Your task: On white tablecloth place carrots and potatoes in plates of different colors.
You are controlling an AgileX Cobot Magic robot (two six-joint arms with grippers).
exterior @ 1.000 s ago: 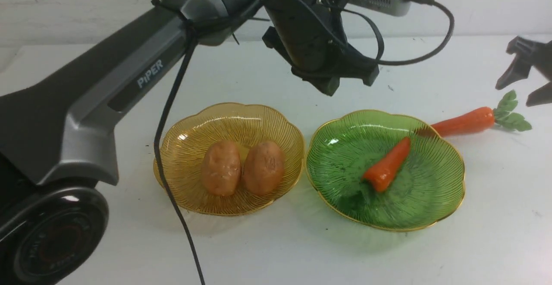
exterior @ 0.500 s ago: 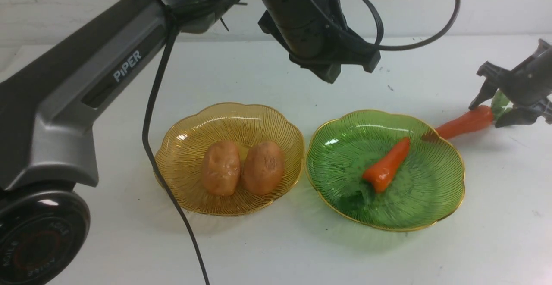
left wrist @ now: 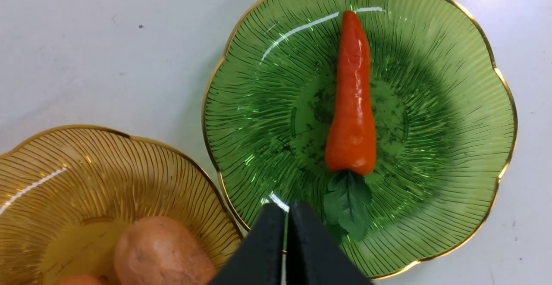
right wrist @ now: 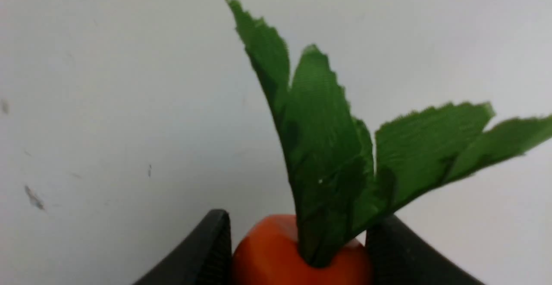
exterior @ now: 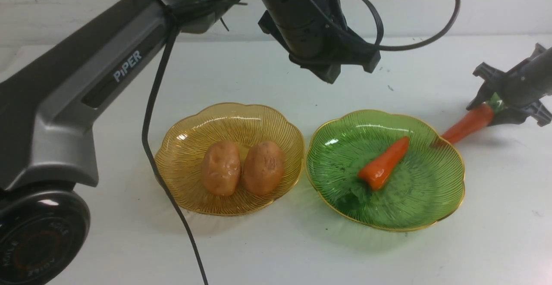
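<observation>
Right tool (exterior: 481, 114): my right tool has its two black sides pressed on the fat top of the second carrot (exterior: 468, 123), just under the green leaves (right wrist: 327, 147). It is gripping that carrot.
Left tool (left wrist: 285, 216): my left tool is shut tight with nothing in it. It hangs in the air over the plates.
Second carrot: the fat end is in my right tool. The thin tip is at the far right rim of the green plate (exterior: 422, 198). The rest of it is outside the plate, over the white tablecloth (exterior: 276, 250). I cannot tell if the fat end is off the cloth.
First carrot (exterior: 384, 164): it lies in the middle of the green plate.
Potatoes (exterior: 221, 168): both sit side by side, touching, in the yellow plate (exterior: 185, 147).
Plates: they sit just beside each other on the cloth, yellow on my left, green on my right.
Done: both potatoes and one carrot are in their plates, I think.
Left to do: only the second carrot. It needs a lift and a short trip into the green plate.
Watch out: the thin tip could bump the rim and push the plate.
</observation>
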